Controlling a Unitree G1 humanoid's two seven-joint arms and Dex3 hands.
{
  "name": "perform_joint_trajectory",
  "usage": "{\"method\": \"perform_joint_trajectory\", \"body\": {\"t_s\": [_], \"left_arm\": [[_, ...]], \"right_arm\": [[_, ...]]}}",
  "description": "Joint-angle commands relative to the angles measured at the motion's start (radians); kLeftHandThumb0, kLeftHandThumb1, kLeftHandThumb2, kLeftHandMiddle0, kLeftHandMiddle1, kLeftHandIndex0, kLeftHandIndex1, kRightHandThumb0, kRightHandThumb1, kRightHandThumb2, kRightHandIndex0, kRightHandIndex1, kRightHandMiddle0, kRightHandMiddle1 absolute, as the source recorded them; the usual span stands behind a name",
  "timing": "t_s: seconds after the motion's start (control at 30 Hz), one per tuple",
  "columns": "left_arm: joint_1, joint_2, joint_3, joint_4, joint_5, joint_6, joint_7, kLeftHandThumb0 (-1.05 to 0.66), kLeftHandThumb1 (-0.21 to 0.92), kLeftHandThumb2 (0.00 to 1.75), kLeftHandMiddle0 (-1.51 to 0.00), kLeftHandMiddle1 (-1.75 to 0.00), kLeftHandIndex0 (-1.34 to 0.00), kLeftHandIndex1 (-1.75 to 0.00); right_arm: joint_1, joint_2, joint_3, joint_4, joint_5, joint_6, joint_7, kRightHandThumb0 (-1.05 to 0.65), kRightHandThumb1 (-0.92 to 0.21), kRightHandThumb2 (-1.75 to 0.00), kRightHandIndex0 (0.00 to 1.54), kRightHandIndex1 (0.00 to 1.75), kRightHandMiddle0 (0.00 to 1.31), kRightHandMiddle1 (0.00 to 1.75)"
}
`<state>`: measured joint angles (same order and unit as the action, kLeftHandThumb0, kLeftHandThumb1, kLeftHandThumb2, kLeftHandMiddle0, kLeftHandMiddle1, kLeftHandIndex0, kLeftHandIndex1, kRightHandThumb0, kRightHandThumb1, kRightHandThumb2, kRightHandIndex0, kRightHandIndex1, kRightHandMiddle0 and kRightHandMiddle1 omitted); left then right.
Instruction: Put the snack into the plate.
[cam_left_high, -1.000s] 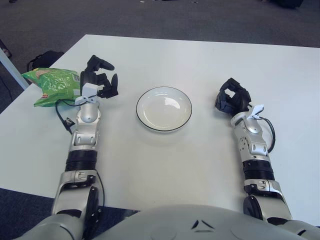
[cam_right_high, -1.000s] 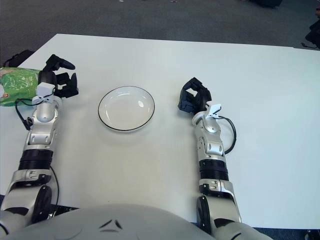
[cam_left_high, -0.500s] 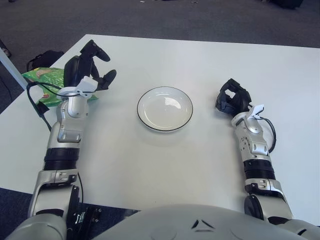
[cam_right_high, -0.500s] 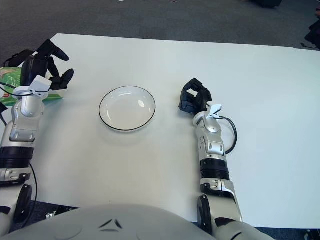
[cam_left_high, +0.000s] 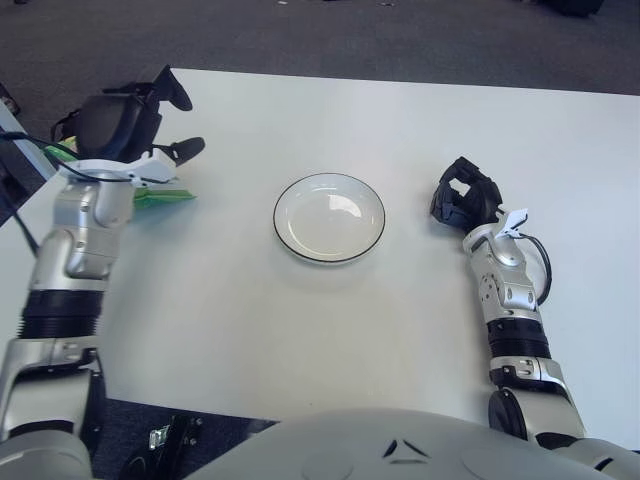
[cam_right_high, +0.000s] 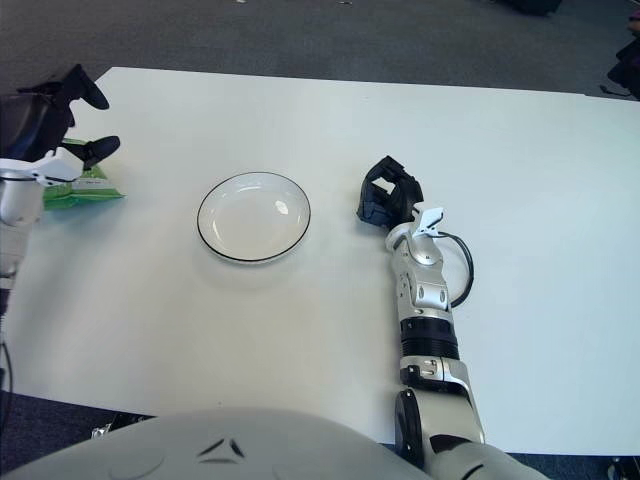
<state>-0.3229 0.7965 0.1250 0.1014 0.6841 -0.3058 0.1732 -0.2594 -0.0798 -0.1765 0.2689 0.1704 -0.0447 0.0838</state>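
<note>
A green crinkled snack bag (cam_right_high: 82, 187) lies flat on the white desk (cam_left_high: 330, 320) close to its left edge, about level with the middle of that edge. Most of the bag is hidden behind the robot's left hand (cam_left_high: 125, 125) and its silver forearm; only a strip of green shows past the wrist (in the left eye view just a thin wedge of it, in the right eye view a broader piece with a small printed label). The left hand is raised above the bag, directly over its near-left part, with its black fingers (cam_left_high: 177, 95) spread apart and holding nothing: one points up and toward the far edge, another reaches out toward the centre of the desk. Whether any part of the hand touches the bag cannot be told from these views.

A round white plate with a thin dark rim (cam_left_high: 329, 217) sits near the centre of the desk, well apart from the bag, to the right of it. It holds nothing.

The right hand (cam_left_high: 463, 197) shows to the right of the plate, near it but not touching, its black fingers curled inward into a loose fist around nothing. Its silver forearm runs back toward the near edge of the desk, with a thin black cable looping beside the wrist.
</note>
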Motion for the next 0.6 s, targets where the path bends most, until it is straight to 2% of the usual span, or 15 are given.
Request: {"method": "perform_joint_trajectory", "body": {"t_s": [0.0,0.13,0.3,0.43,0.53,0.57], "left_arm": [[-0.002,0.050,0.000,0.022,0.031,-0.029,0.024,-0.01,0.63,0.92,-0.44,-1.67,-0.19,-1.71],[0.008,0.148,0.002,0.059,0.069,-0.078,0.035,-0.01,0.70,0.81,-0.40,-1.64,-0.16,-1.72],[-0.003,0.188,-0.009,0.089,0.075,-0.087,0.012,-0.01,0.78,0.69,-0.36,-1.62,-0.14,-1.69],[-0.013,0.224,-0.024,0.138,0.069,-0.109,-0.007,-0.01,0.88,0.52,-0.33,-1.57,-0.14,-1.68],[-0.019,0.241,-0.036,0.171,0.073,-0.129,0.000,-0.01,0.91,0.48,-0.31,-1.56,-0.13,-1.69],[-0.021,0.245,-0.040,0.180,0.075,-0.135,0.003,-0.07,0.91,0.48,-0.30,-1.51,-0.15,-1.70]], "right_arm": [[0.070,0.014,-0.007,0.054,0.005,0.006,-0.001,-0.48,-0.32,-1.31,0.95,1.75,0.61,1.75],[0.071,0.012,-0.008,0.053,0.006,0.006,0.001,-0.48,-0.31,-1.32,0.95,1.75,0.61,1.75],[0.072,0.009,-0.009,0.051,0.009,0.010,0.004,-0.48,-0.31,-1.32,0.95,1.75,0.61,1.75],[0.073,0.006,-0.010,0.052,0.009,0.007,0.007,-0.48,-0.31,-1.32,0.96,1.75,0.62,1.75],[0.074,0.004,-0.010,0.052,0.009,0.005,0.009,-0.48,-0.31,-1.32,0.96,1.75,0.62,1.75],[0.074,0.004,-0.010,0.052,0.009,0.005,0.010,-0.48,-0.31,-1.32,0.96,1.75,0.62,1.75]]}}
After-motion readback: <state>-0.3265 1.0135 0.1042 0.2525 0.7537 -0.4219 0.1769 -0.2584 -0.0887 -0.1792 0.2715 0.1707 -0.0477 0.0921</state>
